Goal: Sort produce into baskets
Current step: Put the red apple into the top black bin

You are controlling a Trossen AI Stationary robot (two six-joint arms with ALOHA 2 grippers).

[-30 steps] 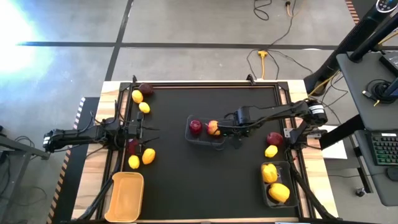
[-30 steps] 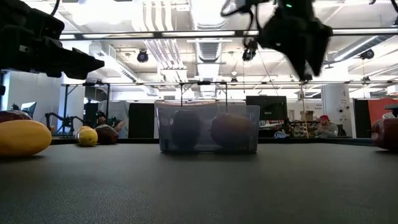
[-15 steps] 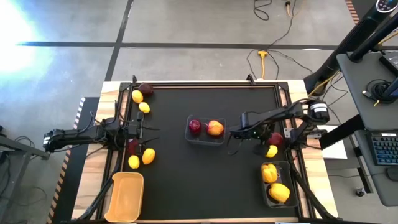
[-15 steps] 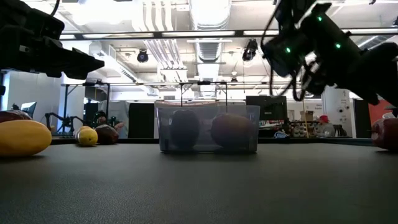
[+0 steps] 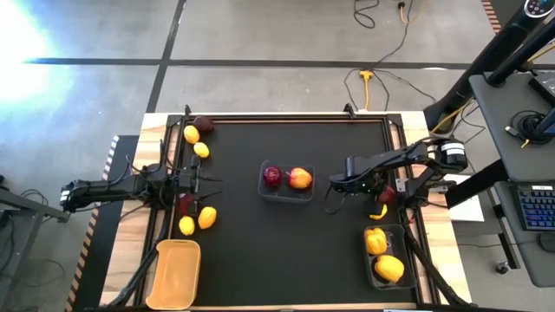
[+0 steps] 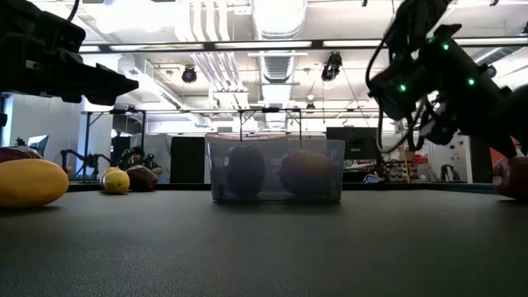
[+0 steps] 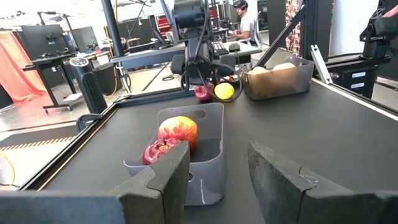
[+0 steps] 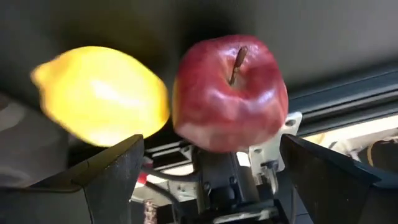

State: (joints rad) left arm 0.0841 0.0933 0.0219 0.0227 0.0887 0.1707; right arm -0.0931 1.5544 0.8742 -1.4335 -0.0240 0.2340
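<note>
Right claw [image 8: 205, 168]: wide open, empty, facing red apple [image 8: 230, 93], stem toward the camera; lemon [image 8: 102, 93] beside it, long axis crosswise; left claw [image 7: 214, 180] open, empty.

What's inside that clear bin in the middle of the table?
The clear bin holds two fruits side by side: a dark-red apple and a red-yellow apple. Nothing else shows in it, though the floor beneath the fruit is covered.
</note>
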